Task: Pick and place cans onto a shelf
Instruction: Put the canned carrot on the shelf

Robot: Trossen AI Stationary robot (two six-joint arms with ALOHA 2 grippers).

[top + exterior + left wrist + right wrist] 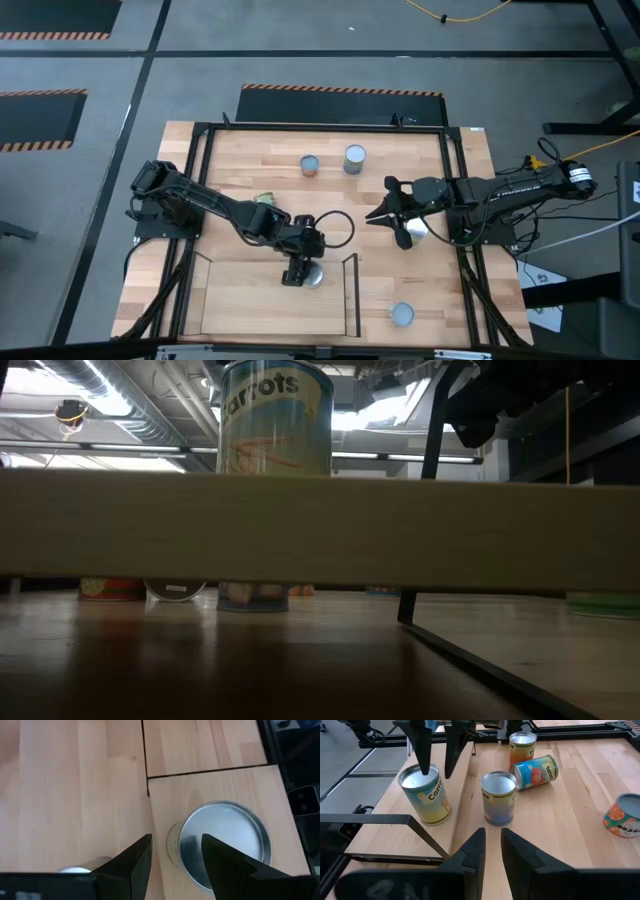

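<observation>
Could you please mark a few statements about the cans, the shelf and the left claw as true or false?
1. The carrots can stands upright on the shelf. True.
2. The left claw is shut on the carrots can. False: it is open, just above the can's top.
3. A tomato can lies on its side on the table. True.
4. Every can is on the shelf. False: only the carrots can is seen there.

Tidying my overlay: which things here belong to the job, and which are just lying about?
Job: carrots can on the shelf; loose cans on the table; left gripper over the carrots can.
Lying about: yellow cable; striped floor tape.
</observation>
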